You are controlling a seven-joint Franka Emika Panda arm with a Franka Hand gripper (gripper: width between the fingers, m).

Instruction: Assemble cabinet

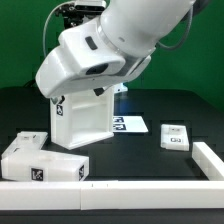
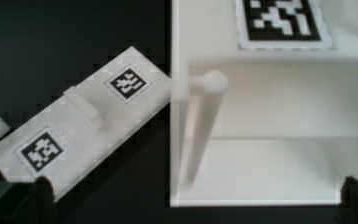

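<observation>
The white cabinet body [image 1: 82, 120] stands upright in the middle of the table, right under the arm's wrist. In the wrist view the body [image 2: 282, 110] fills one side, with a tag [image 2: 282, 20] on it and an inner shelf wall showing. A white panel [image 2: 78, 120] with two tags lies beside it; it also shows in the exterior view [image 1: 40, 160]. My gripper [image 2: 190, 205] is open, its dark fingertips [image 2: 16, 198] wide apart, with the body's edge and dark table between them. The fingers are partly hidden in the exterior view.
A small white tagged block [image 1: 176, 137] lies at the exterior view's right. The marker board [image 1: 130, 124] lies behind the cabinet body. A white rail [image 1: 120, 192] runs along the table's front and up its right side [image 1: 210, 160].
</observation>
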